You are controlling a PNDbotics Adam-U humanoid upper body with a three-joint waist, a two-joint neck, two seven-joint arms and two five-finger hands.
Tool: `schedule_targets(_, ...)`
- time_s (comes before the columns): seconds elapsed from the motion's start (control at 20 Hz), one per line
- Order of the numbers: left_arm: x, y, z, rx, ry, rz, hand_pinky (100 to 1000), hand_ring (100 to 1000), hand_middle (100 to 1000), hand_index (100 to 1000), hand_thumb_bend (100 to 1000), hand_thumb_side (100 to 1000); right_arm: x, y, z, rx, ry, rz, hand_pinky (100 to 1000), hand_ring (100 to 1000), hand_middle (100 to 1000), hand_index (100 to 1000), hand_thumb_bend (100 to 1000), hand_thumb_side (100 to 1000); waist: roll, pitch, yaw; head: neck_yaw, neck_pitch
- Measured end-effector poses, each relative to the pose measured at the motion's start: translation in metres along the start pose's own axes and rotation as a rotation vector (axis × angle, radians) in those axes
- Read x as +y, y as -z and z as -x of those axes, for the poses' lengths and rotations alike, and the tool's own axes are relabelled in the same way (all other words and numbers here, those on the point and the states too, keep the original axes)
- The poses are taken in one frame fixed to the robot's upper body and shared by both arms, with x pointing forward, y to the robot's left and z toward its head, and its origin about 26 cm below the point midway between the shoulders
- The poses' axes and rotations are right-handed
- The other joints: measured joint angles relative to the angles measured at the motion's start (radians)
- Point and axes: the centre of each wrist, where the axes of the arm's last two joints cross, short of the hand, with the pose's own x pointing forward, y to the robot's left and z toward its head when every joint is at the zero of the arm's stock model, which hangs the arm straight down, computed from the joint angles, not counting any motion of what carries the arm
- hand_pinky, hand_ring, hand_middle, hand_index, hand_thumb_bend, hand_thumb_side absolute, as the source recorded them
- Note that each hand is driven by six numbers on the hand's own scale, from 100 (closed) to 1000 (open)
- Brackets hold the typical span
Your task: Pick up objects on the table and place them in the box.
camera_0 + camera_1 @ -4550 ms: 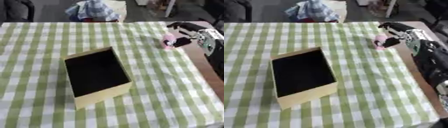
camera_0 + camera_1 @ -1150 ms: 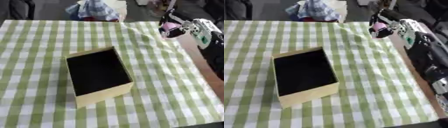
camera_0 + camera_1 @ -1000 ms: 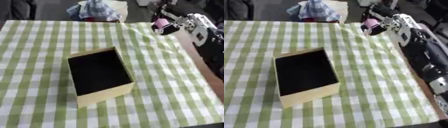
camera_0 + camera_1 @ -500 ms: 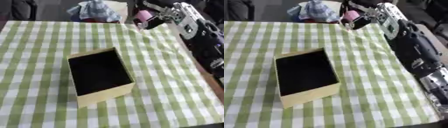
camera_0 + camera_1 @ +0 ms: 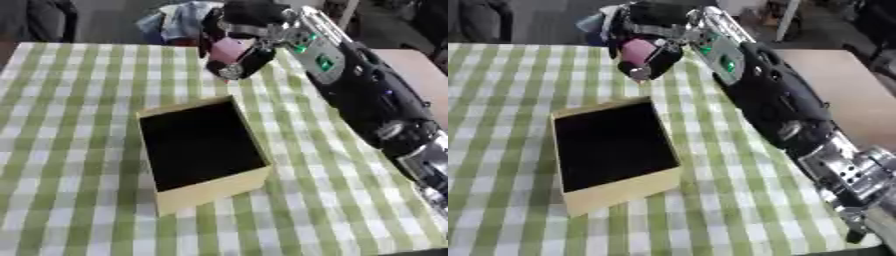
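Left eye view shows the box sitting near the middle of the table, its open top dark inside, its yellow walls turned a little askew to the checks of the green-and-white cloth. Open cloth lies all round it: a wide stretch on the left, a broad band in front toward the near edge, and a narrower strip on the right before the cloth ends and a bare tan surface shows beyond. Past the far edge a heap of blue and white fabric sits against a dark floor, and other dim shapes back there are too blurred to tell. Now the right arm, black with green lights on the forearm, comes in from the lower right and runs up across the cloth. Its right hand hangs in the air just beyond the box's far wall, clear of the cloth, fingers curled down and around a pink object. That pink thing is pinched between fingers and thumb, raised off the table, not yet over the box's opening. What it is exactly can't be made out, just a small pink lump with a paler end.
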Motion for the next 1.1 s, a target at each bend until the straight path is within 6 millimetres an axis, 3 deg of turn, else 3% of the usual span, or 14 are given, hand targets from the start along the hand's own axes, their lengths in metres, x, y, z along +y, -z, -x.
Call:
schedule_targets(0.25,0.000,0.000,0.000,0.000,-0.001,0.000,787,522,514,712,100,882,0.033,0.013,-0.004,-0.037,0.045,-0.091,493,417,515,646,100,241,0.002,0.006,-0.004,0.000,-0.001)
schedule_targets(0.4,-0.001,0.000,0.000,-0.001,-0.003,-0.001,787,522,514,712,100,882,0.039,0.018,-0.006,-0.057,0.038,-0.107,495,420,517,649,100,248,0.004,0.006,-0.008,0.000,-0.001)
schedule_targets(0.45,-0.001,0.000,0.000,-0.001,-0.005,-0.002,787,521,514,712,100,883,0.040,0.019,-0.007,-0.061,0.033,-0.110,554,480,595,729,100,343,0.004,0.006,-0.009,0.001,-0.001)
schedule_targets(0.55,-0.002,0.000,0.000,-0.001,-0.008,-0.003,787,521,514,712,100,883,0.045,0.021,-0.010,-0.076,0.026,-0.122,586,530,636,769,100,376,0.006,0.006,-0.014,0.001,-0.001)
schedule_targets(0.85,-0.002,0.000,0.000,-0.001,-0.008,-0.003,787,520,515,712,100,883,0.061,0.022,-0.018,-0.115,0.014,-0.143,596,544,649,789,100,418,0.008,0.007,-0.023,0.001,-0.001)
schedule_targets(1.1,-0.002,0.000,0.000,-0.001,-0.008,-0.003,787,520,515,712,100,883,0.055,0.026,-0.027,-0.152,-0.007,-0.128,604,553,653,796,100,453,0.008,0.007,-0.027,0.002,-0.001)
